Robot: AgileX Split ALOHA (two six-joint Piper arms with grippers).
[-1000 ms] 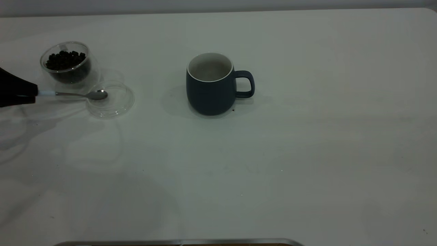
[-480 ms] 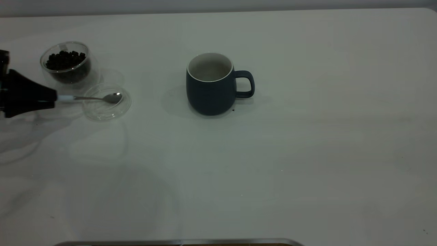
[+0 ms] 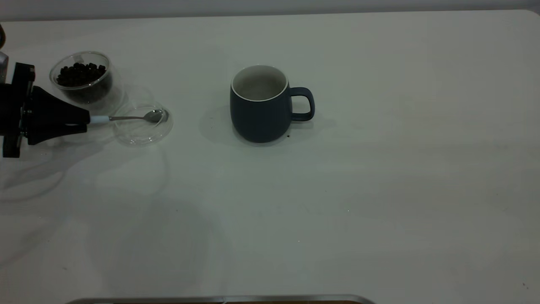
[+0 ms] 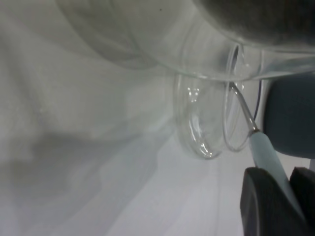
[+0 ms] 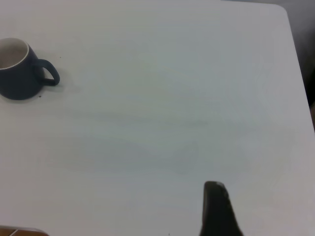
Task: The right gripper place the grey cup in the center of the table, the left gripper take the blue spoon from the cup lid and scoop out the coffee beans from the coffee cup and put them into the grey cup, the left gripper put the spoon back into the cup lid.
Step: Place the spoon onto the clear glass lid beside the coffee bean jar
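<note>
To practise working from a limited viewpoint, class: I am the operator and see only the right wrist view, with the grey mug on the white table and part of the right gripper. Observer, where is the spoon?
Observer: The left gripper grips the blue spoon by its pale handle, at the left of the exterior view.
Operator: Where is its bowl?
Observer: Over the clear cup lid, near the rim that faces the grey cup. I cannot tell if it touches the glass.
Operator: And the beans?
Observer: The coffee beans are heaped in the coffee cup, which stands just behind the lid.
</note>
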